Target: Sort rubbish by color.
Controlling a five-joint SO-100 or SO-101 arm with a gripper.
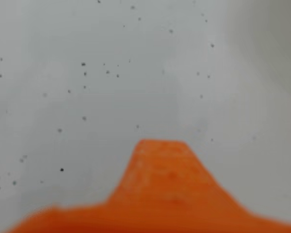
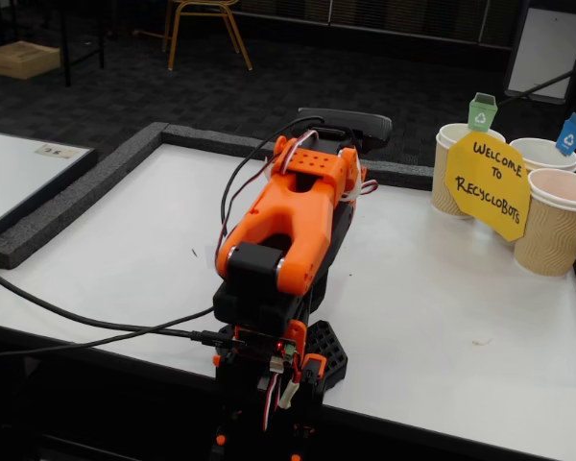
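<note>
- The white table (image 2: pixel 442 317) fills most of the fixed view, edged by a dark grey foam border (image 2: pixel 67 206); in the wrist view the table surface (image 1: pixel 136 73) is pale and speckled with small dark dots.
- The orange and black arm (image 2: pixel 293 216) sits folded over its base at the near edge of the table, with black cables (image 2: pixel 86 327) running off to the left.
- Three beige ribbed paper cups (image 2: pixel 557 221) stand at the far right of the table, carrying green, blue and orange tags.
- A yellow "Welcome to Recyclobots" sign (image 2: pixel 490 182) leans in front of the cups.
- The claw (image 1: pixel 160 150) appears only as a blurred orange shape at the bottom of the wrist view; how far it is parted cannot be told, but nothing can be seen held in it.
- None of the rubbish lumps shows in either view.
</note>
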